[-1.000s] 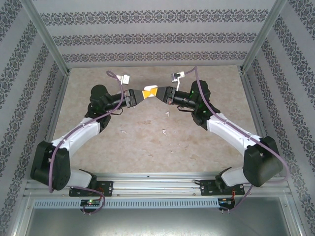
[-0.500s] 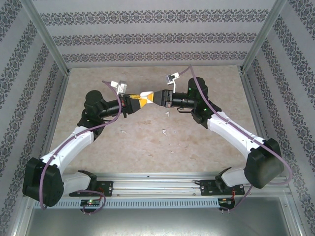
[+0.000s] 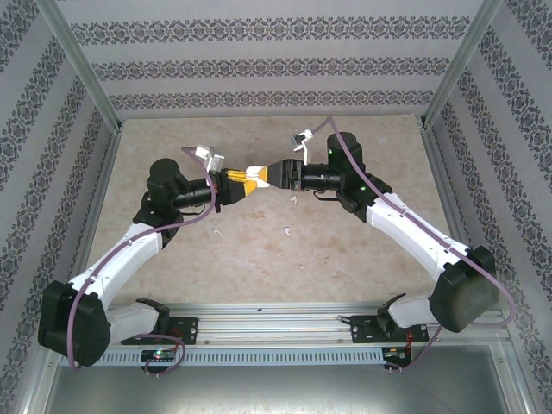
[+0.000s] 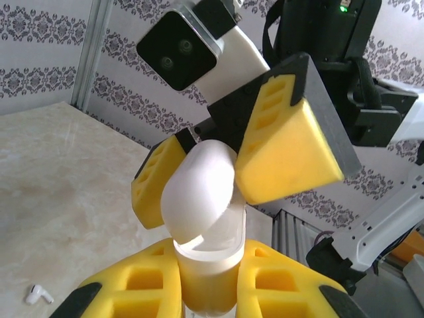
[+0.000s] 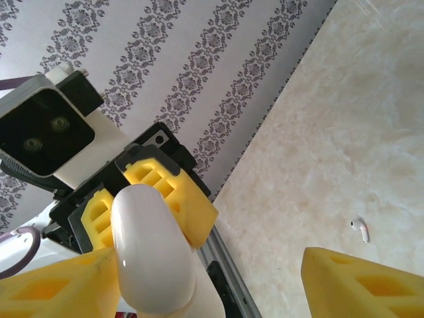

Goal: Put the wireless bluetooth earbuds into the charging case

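The white charging case (image 4: 207, 262) is held above the table, its body clamped in my left gripper (image 4: 209, 281), which is shut on it. Its rounded lid (image 4: 199, 192) is tilted open at the hinge. My right gripper (image 5: 212, 278) faces it with its jaws standing wide on either side of the lid (image 5: 154, 255), one yellow finger (image 4: 291, 142) apart from it. In the top view the two grippers meet at the case (image 3: 257, 170). One white earbud (image 5: 360, 228) lies on the table below; others (image 3: 293, 200) (image 3: 286, 231) lie close by, and one (image 4: 38, 294) shows left of my left fingers.
The marble-patterned table (image 3: 345, 259) is fenced by patterned walls (image 3: 276, 69) and metal frame posts (image 3: 82, 60). Both arms arch over the table's middle. The arm bases sit on a rail (image 3: 276, 323) at the near edge.
My right gripper has opened its jaws and let go of the lid. The left arm has swung outward and the case has shifted slightly left and nearer.
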`<state>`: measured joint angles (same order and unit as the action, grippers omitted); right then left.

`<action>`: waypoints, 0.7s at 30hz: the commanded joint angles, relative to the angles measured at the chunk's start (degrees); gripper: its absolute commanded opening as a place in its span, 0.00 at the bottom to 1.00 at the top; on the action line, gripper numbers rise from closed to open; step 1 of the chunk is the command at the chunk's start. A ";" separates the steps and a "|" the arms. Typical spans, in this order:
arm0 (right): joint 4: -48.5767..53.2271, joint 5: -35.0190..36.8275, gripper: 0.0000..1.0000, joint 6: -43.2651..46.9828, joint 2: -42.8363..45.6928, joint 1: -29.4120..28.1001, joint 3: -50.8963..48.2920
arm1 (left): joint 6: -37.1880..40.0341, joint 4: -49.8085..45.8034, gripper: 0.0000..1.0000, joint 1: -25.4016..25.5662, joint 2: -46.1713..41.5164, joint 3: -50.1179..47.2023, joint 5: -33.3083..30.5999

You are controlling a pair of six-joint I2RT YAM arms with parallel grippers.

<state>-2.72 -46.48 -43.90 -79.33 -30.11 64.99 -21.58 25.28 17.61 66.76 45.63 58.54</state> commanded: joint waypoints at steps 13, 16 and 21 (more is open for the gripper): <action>5.67 1.66 0.72 1.67 0.02 0.06 2.77 | 12.06 -3.33 0.00 0.15 -6.11 -2.76 -2.00; 7.75 1.90 0.73 2.18 0.72 -0.45 3.36 | 14.38 -5.47 0.00 0.15 -7.23 -4.06 -5.56; 13.49 3.41 0.67 4.37 2.56 -1.12 3.75 | 15.56 -6.71 0.00 0.10 -8.73 -7.22 -10.40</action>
<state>7.01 -44.21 -41.78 -78.98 -30.57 67.05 -8.78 19.81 17.63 59.48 40.01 51.68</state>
